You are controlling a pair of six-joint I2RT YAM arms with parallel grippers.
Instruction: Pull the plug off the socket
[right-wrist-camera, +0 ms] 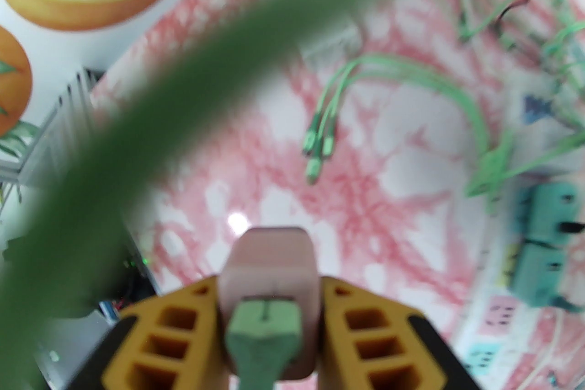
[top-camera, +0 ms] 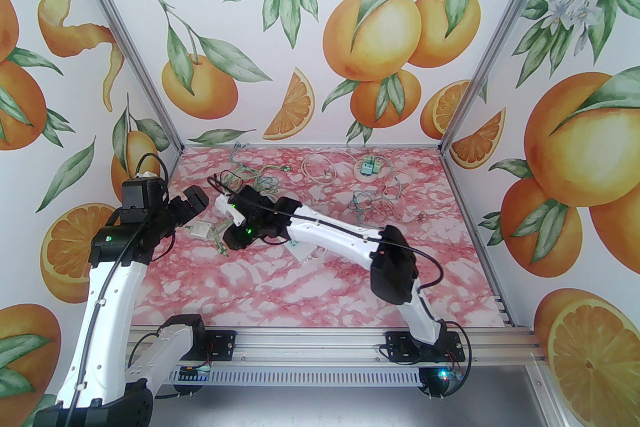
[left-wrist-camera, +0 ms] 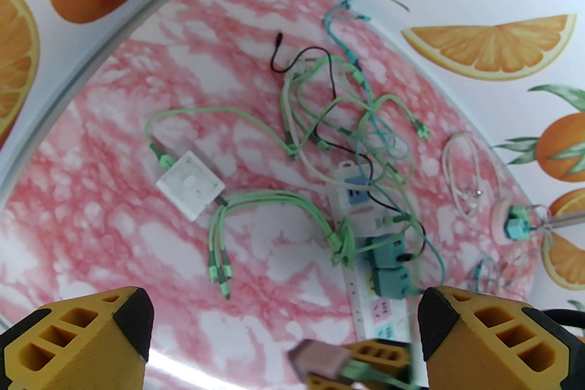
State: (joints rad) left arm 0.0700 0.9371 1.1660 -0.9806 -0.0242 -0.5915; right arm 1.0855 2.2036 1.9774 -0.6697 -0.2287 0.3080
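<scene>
My right gripper (right-wrist-camera: 269, 287) is shut on a pink plug (right-wrist-camera: 269, 260) that has a green cable connector (right-wrist-camera: 265, 328) in its back. The plug hangs clear above the table, apart from the white socket strip (right-wrist-camera: 502, 324). The green cable (right-wrist-camera: 183, 72) arcs blurred across the right wrist view. In the left wrist view the plug (left-wrist-camera: 320, 358) sits low between my wide-open left gripper (left-wrist-camera: 283, 301) fingers, with the socket strip (left-wrist-camera: 379, 315) just beyond. From above, the left gripper (top-camera: 197, 202) is beside the right gripper (top-camera: 231, 242) at the table's left.
Two teal plugs (left-wrist-camera: 388, 264) sit in the strip. A white square box (left-wrist-camera: 190, 184) with green cables lies to the left. Tangled green, black and white cables (left-wrist-camera: 356, 127) spread toward the back wall. A pink round piece with a teal block (left-wrist-camera: 512, 226) lies far right.
</scene>
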